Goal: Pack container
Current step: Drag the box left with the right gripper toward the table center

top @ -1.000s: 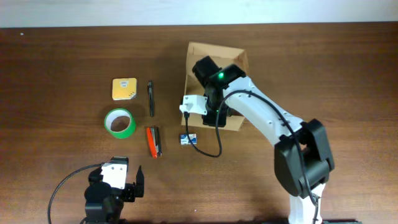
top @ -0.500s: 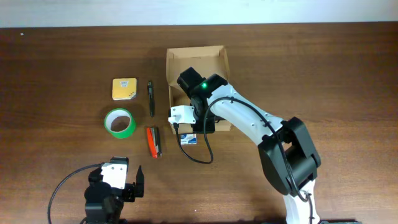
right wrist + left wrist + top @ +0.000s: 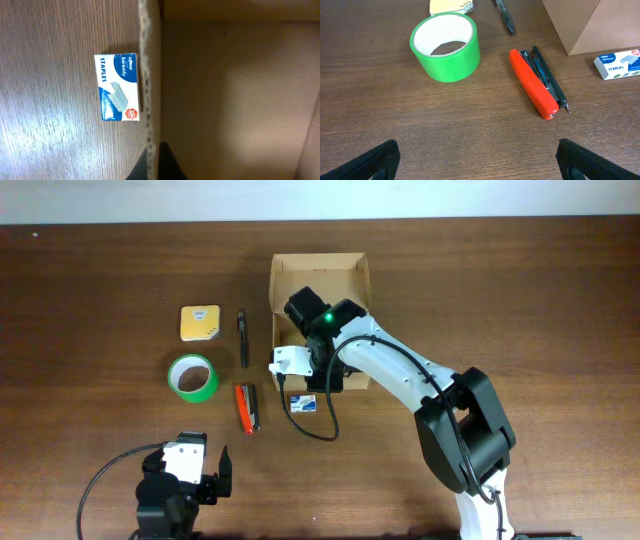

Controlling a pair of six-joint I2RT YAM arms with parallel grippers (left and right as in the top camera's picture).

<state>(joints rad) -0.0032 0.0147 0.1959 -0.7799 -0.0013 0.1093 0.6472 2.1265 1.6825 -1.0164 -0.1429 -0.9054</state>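
The container [image 3: 322, 272] is an open tan cardboard box at the table's middle back; its corner also shows in the left wrist view [image 3: 580, 22]. My right gripper [image 3: 322, 377] is shut on the container's front wall, one finger outside and one inside, as the right wrist view [image 3: 156, 160] shows along the wall edge [image 3: 150, 75]. What shows of the box's inside [image 3: 225, 90] is bare. My left gripper [image 3: 183, 480] rests open and empty near the front edge, fingers wide apart [image 3: 480, 160].
A blue staples box [image 3: 303, 404] [image 3: 117, 87] [image 3: 618, 62] lies just outside the front wall. Left of the box lie a red stapler [image 3: 244, 407] [image 3: 532, 89], a green tape roll [image 3: 192, 377] [image 3: 446, 46], a black pen [image 3: 242, 337] and a yellow notepad [image 3: 200, 322].
My right gripper has dragged the container left and turned it square to the table; in the last half second it barely moved. The left arm has not moved.
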